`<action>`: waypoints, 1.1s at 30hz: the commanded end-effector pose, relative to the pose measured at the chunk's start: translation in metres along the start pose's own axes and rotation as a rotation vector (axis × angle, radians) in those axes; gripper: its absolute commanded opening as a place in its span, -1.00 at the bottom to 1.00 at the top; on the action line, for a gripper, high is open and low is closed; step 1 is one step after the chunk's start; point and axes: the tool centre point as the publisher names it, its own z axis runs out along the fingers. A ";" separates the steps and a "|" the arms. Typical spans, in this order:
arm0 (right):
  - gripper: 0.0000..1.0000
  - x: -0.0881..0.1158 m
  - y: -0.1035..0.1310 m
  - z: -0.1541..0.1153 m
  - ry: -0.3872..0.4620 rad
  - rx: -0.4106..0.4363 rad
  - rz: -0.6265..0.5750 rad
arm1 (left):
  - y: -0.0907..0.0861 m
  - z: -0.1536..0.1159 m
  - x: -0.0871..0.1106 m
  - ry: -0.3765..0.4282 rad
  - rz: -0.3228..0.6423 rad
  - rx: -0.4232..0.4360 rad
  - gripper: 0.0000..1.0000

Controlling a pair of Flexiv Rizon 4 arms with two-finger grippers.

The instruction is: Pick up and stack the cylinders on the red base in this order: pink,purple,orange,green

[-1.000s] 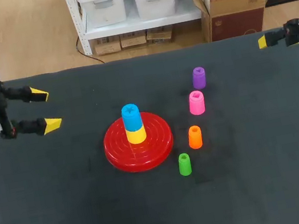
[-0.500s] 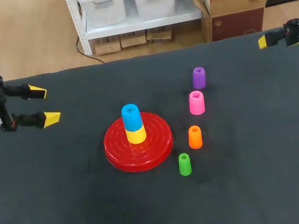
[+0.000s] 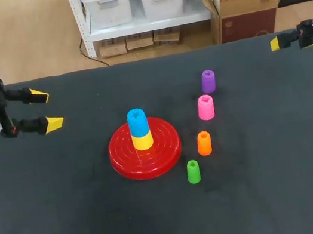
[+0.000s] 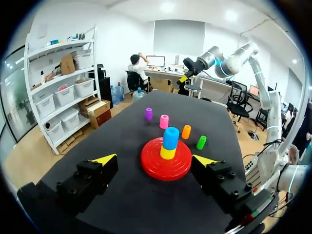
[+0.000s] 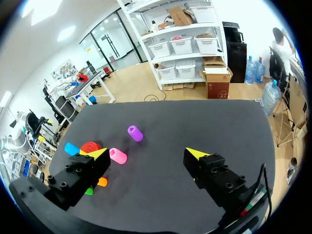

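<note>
the pink cylinder [image 3: 206, 107] stands upright on the table [image 3: 279, 192], off the red base [image 3: 129, 160] and well apart from both grippers. it is 1 of 4 loose cylinders in a curved row beside the base. the purple cylinder [image 3: 208, 81] stands on one side of it, and the orange cylinder [image 3: 204, 143] and then the green cylinder [image 3: 193, 171] on the other. none touches another. on the middle of the base a yellow cylinder [image 3: 143, 142] carries a blue cylinder [image 3: 137, 122].

the left gripper [image 3: 47, 110] hovers over the table with its 2 fingers spread wide and nothing between them. the base lies straight ahead of it, in line with the gap between the fingers. the 4 loose cylinders stand past the base, on the side away from this gripper.

the right gripper [image 5: 147, 153] hangs near the table's far right corner, its fingers also wide apart and holding nothing. ahead of it the purple is nearest and the pink next. the orange and green show only in part behind 1 of its fingers, and the base and the blue top lie beyond that finger.
</note>
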 end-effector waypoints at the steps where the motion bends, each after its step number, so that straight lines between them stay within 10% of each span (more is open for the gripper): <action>1: 1.00 0.000 0.000 0.000 0.000 0.000 0.000 | 0.001 0.001 0.001 -0.002 0.002 0.000 1.00; 14: 1.00 -0.079 0.022 0.118 0.543 0.198 -0.312 | 0.001 0.001 0.001 -0.002 0.002 0.000 1.00; 23: 1.00 -0.072 0.035 0.189 0.772 0.303 -0.549 | 0.001 0.001 0.001 -0.002 0.002 0.000 1.00; 33: 1.00 -0.039 0.067 0.182 0.803 0.261 -0.604 | 0.001 0.001 0.001 -0.002 0.002 0.000 1.00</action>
